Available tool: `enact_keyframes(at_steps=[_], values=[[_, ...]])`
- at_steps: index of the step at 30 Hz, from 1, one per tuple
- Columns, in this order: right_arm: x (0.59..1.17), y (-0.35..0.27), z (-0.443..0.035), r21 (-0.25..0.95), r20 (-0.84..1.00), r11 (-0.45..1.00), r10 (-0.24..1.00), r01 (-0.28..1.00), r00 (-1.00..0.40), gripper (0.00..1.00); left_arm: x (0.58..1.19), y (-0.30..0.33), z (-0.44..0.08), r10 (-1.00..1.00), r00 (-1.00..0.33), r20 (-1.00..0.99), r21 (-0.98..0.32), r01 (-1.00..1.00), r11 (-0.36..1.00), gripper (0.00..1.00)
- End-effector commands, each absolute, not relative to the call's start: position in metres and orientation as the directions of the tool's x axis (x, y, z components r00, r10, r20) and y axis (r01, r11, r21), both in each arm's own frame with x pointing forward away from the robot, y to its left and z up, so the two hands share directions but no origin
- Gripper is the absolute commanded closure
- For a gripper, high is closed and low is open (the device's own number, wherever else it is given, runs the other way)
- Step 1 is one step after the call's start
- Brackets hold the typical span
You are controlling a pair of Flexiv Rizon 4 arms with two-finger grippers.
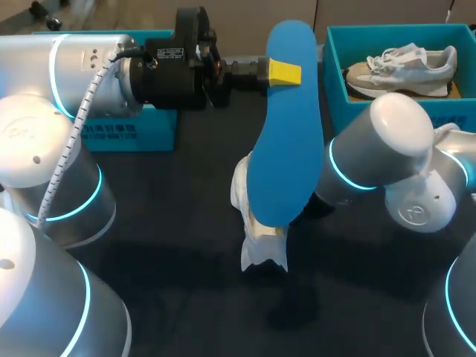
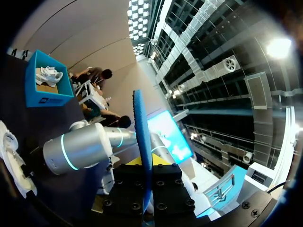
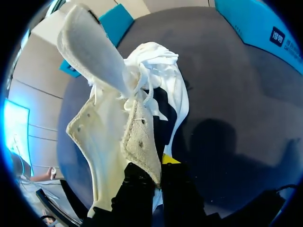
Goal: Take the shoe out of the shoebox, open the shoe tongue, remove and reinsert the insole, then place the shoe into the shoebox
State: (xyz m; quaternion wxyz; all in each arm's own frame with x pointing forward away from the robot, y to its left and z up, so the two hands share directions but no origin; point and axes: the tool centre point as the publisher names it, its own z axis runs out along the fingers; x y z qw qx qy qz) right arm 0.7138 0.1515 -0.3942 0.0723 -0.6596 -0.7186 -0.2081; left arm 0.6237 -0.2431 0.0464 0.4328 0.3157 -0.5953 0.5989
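Two hands are busy. The left hand [image 1: 285, 72] is clamped on the top end of the blue insole [image 1: 286, 149], which hangs in the air beside the shoebox [image 1: 335, 82], right over the white shoe [image 1: 262, 230]. The right hand [image 3: 158, 166] is pinched on the side of that shoe and holds it on the table [image 1: 171, 223], near the shoebox, not in it.

So the shoe is out, its tongue [image 3: 90, 52] is pulled open, and the insole is out. I think the insole must go back in next. Then the shoe goes into the shoebox, where another sneaker [image 1: 401, 65] lies.

A second blue box [image 1: 126, 134], well apart from the shoebox, has dark print, too small to read.
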Motion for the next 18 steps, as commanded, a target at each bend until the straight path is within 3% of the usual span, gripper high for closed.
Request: enact_keyframes(at_steps=[1, 2, 3, 4, 18], values=[[0.712, 0.148, -0.398, 0.206, 0.407, 0.026, 0.907, 0.978, -0.11, 0.81, 0.623, -0.244, 0.046, 0.142, -0.426, 0.894, -0.439, -0.895, 0.083, 1.0], [0.712, 0.148, -0.397, 0.202, 0.409, 0.025, 0.906, 0.979, -0.108, 0.55, 0.623, -0.244, 0.046, 0.142, -0.426, 0.894, -0.439, -0.895, 0.083, 1.0], [0.712, 0.147, -0.397, 0.2, 0.411, 0.025, 0.906, 0.979, -0.107, 0.51, 0.623, -0.244, 0.046, 0.142, -0.426, 0.894, -0.439, -0.895, 0.083, 1.0], [0.711, 0.147, -0.396, 0.2, 0.412, 0.025, 0.905, 0.98, -0.107, 0.0, 0.623, -0.244, 0.046, 0.142, -0.426, 0.894, -0.439, -0.895, 0.083, 1.0], [0.702, 0.139, -0.345, 0.205, 0.529, 0.025, 0.838, 0.978, -0.133, 0.0, 0.623, -0.244, 0.046, 0.142, -0.426, 0.894, -0.439, -0.895, 0.083, 1.0]])
